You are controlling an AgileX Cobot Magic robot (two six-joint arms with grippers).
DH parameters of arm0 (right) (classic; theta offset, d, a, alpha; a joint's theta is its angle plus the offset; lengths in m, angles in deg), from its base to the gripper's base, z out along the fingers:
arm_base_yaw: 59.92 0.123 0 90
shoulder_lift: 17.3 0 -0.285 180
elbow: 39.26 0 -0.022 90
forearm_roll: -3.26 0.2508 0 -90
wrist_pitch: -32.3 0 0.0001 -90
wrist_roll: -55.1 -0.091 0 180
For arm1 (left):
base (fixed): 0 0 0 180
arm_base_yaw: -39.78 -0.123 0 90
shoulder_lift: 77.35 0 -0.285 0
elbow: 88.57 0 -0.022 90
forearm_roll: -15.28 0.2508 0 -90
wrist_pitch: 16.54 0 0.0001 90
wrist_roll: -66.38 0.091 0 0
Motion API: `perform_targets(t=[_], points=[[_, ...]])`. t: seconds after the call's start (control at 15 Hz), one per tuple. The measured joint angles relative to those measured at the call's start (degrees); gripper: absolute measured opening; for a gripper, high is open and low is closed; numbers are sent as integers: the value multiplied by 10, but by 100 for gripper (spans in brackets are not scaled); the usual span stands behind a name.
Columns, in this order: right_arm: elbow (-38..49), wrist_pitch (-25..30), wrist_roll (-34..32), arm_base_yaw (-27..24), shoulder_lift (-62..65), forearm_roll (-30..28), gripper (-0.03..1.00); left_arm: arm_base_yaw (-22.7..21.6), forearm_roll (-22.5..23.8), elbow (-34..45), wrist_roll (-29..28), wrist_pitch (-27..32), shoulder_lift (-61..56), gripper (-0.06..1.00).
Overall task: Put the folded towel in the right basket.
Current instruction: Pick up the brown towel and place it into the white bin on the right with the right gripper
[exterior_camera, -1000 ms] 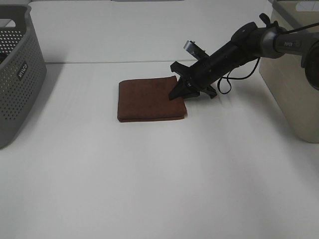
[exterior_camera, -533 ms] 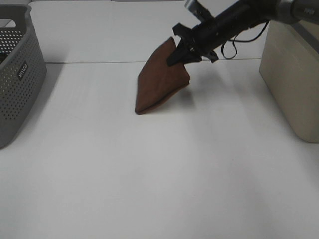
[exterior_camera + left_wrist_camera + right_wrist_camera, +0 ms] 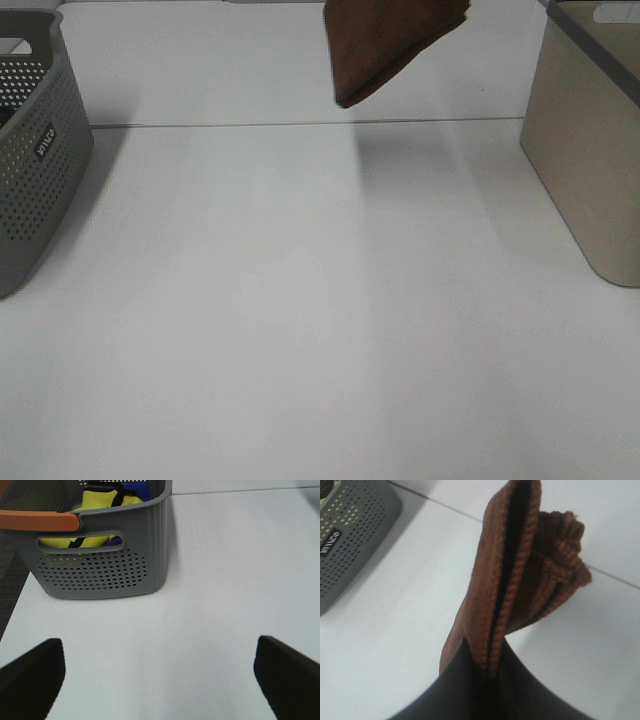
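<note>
- The folded towel (image 3: 385, 45), brown, hangs in the air over the far part of the table (image 3: 300, 320), clear of its surface. One corner points down, and its upper part is cut off by the edge of the high view.
- The right tool (image 3: 487, 674) is pressed together on the towel's edge, with the layers of cloth pinched between its dark fingers (image 3: 455, 692). The tool itself is outside the high view.
- The right basket (image 3: 585, 170), beige, stands on the table to the right of the towel, near it but apart.
- The left tool (image 3: 160, 672) is spread wide, with only bare table between its two dark fingers (image 3: 30, 675).
- The grey basket (image 3: 35, 150), perforated, stands at the table's left edge, well apart from the towel. It has an orange handle (image 3: 40, 521) and holds a yellow cloth (image 3: 107, 500).
</note>
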Motion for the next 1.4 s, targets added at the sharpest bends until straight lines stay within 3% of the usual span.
perform_targets(t=[0.27, 0.33, 0.6, 0.8, 1.2, 1.27, 1.33, 1.4], points=[[-1, 2, -40, -73, 62, -42, 7, 0, 0, 0, 0, 0, 0, 97], [-1, 2, -42, -133, 89, -44, 7, 0, 0, 0, 0, 0, 0, 97], [-1, 2, -66, -238, 112, -62, 7, 0, 0, 0, 0, 0, 0, 97], [27, 2, -77, -268, 113, -65, 7, 0, 0, 0, 0, 0, 0, 97], [132, 2, -89, -268, 47, -74, 9, 0, 0, 0, 0, 0, 0, 97], [132, 2, -105, -268, 37, -87, 15, 0, 0, 0, 0, 0, 0, 97], [132, 2, -119, -268, 29, -101, 28, 0, 0, 0, 0, 0, 0, 97], [132, 2, -127, -268, 23, -112, 48, 0, 0, 0, 0, 0, 0, 97]])
